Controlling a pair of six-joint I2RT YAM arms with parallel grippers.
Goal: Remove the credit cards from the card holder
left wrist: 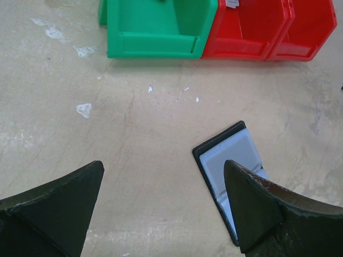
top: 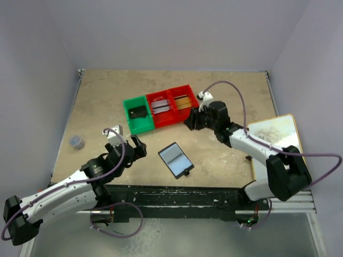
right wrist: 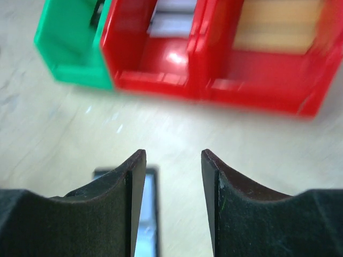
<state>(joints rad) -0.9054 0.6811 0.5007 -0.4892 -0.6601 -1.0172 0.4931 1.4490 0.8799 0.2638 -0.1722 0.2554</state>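
Lying open on the table (top: 96,101), pale inner faces up, the wallet (top: 176,159) sits near the middle, closer to the arms than the row of three bins. The green bin (top: 130,122) on the left has a black card (top: 138,111) in it, the middle red bin (top: 165,119) a silver card (top: 159,105), and the right red bin (top: 189,89) a gold card (top: 184,100). The left gripper (top: 138,145) hovers low just left of the wallet, its fingers (left wrist: 59,203) spread wide with nothing between them. The right gripper (top: 188,122) hangs just on the near side of the red bins, its fingers (right wrist: 220,187) apart and holding nothing; its wrist view is blurred, with the wallet's edge showing behind one finger.
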